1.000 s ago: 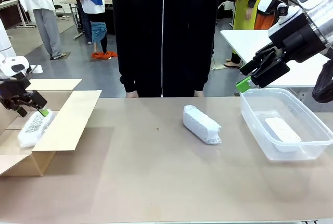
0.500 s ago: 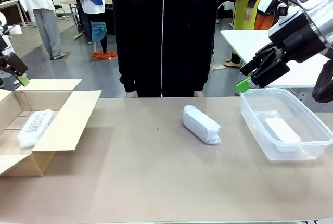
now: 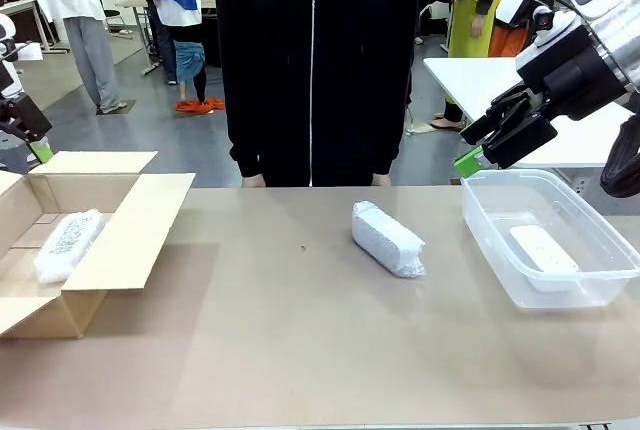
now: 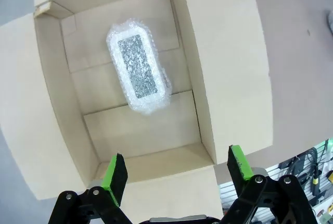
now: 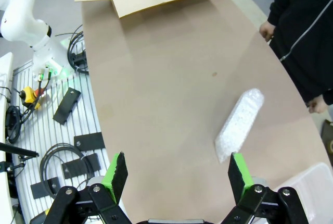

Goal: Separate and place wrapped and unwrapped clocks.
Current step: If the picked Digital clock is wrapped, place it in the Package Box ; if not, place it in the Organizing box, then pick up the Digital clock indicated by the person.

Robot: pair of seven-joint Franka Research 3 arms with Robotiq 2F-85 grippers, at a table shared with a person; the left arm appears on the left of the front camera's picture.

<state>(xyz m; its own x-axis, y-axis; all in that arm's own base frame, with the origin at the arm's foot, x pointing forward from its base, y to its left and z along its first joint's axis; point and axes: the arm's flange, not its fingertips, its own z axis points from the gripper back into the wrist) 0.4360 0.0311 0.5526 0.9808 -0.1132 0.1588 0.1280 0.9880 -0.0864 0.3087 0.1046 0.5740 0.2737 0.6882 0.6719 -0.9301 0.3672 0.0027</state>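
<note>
Currently: one bundle (image 4: 138, 66) lies in the box (image 4: 223, 52), left; second bundle (image 3: 388, 238) mid-table; bare clock (image 3: 543, 248) in the tub (image 3: 483, 240), right; left gripper (image 4: 176, 164) above box, right gripper (image 5: 178, 169) high at right, both jaws wide, empty; mid-table bundle probably light, soft, slippery; take it across the narrow middle.

My left tool (image 4: 176, 157) is black with green pads (image 4: 115, 174). The cardboard box (image 4: 229, 62) is brown; the bubble-wrapped clock (image 4: 138, 67) is whitish, speckled grey at its middle.
</note>
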